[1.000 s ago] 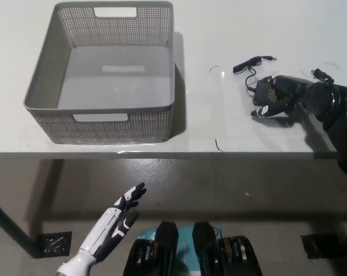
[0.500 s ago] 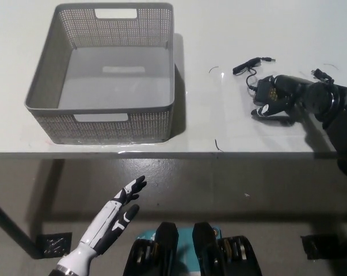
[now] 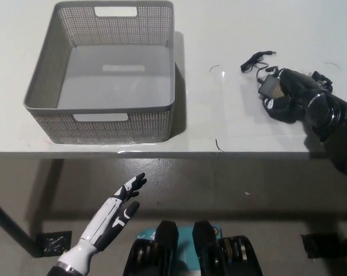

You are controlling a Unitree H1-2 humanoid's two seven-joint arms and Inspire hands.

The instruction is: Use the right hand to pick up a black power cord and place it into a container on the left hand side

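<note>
Now the black right hand is seen closed around the black power cord with its boxy adapter block, at the right side of the white bench. Compared with half a second ago, hand and adapter have been shifted up and to the right, and the hand has been rolled over the block; the thin loose end of the cord has been dragged along and lies on the bench just above the hand. Whether the block is already clear of the bench cannot be told.

Judgement: the grasp looks made, and the lift is either starting or about to start. Transfer is not yet done.

The grey perforated plastic basket with handle cut-outs is well apart, at the left of the bench, and nothing is seen inside it. A long carry across the bench is still needed, and the trailing cord end could snag or hang outside the basket rim on release.

The white left hand is held below the bench edge, lower left, fingers spread, holding nothing.
</note>
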